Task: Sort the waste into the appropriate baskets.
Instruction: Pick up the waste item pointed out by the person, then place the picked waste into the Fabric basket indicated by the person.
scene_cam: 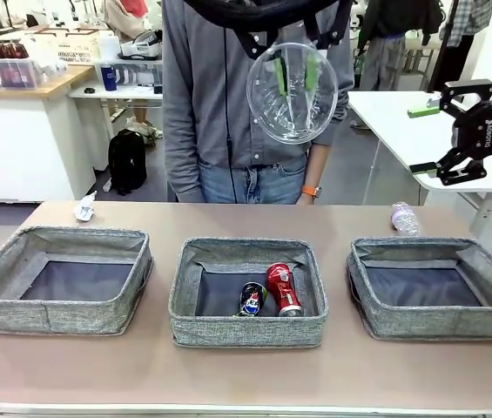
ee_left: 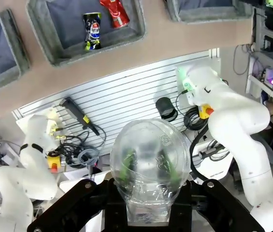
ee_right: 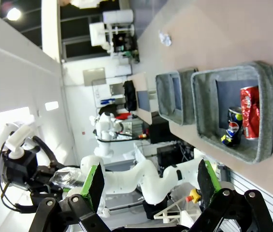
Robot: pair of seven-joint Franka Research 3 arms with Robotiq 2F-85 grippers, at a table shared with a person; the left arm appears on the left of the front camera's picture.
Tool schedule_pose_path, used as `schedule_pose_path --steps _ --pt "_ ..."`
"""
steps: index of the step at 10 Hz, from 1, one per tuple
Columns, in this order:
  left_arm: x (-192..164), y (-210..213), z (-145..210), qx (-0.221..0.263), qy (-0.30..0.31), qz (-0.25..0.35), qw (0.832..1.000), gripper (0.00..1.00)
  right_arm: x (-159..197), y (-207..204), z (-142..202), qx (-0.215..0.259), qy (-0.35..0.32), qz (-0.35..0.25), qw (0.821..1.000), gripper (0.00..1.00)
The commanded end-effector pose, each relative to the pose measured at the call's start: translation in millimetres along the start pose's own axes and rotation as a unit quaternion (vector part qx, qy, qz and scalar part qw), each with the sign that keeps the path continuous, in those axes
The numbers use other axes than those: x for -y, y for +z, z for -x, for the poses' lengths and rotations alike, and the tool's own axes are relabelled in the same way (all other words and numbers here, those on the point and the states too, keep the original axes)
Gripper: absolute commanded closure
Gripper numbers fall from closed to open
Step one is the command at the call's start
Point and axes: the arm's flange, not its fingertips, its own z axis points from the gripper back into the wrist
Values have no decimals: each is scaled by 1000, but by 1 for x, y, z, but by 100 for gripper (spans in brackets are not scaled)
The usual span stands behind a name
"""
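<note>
Nearest the camera, three shallow grey woven baskets stand in a row on a tan table (scene_cam: 246,374). The left basket (scene_cam: 54,318) and the right basket (scene_cam: 441,322) show bare dark bottoms. The middle basket (scene_cam: 246,329) holds two cans lying side by side and touching: a dark blue can (scene_cam: 252,299) on its left and a red drink can (scene_cam: 284,289) on its right. Beyond the baskets, near the table's far edge, a crumpled white paper wad (scene_cam: 84,207) lies behind the left basket, and a small clear bottle (scene_cam: 405,218) lies on its side just behind the right basket. High above the table, over the middle basket and in front of the torso of a person (scene_cam: 211,104) in a grey shirt and jeans at the far side, the left gripper (scene_cam: 295,74) holds a clear plastic cup (scene_cam: 293,109). Its fingers are drawn in narrow on the cup, and the green pads show through the clear plastic. The cup's round end faces the camera. On the right, raised above the table's right end, the right gripper (scene_cam: 424,139) hangs with its fingers spread wide and nothing between them. Behind the person, white tables and shelves stand farther off.
</note>
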Motion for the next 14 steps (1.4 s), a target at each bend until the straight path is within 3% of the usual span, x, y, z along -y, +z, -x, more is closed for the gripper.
schedule_pose_path --steps 1,14 --pt "-2 2 4 0 -12 -2 1000 76 -4 3 0 -5 -9 6 1000 0" --pt "-2 2 4 0 -12 -2 1000 76 -4 3 0 -5 -9 6 1000 0"
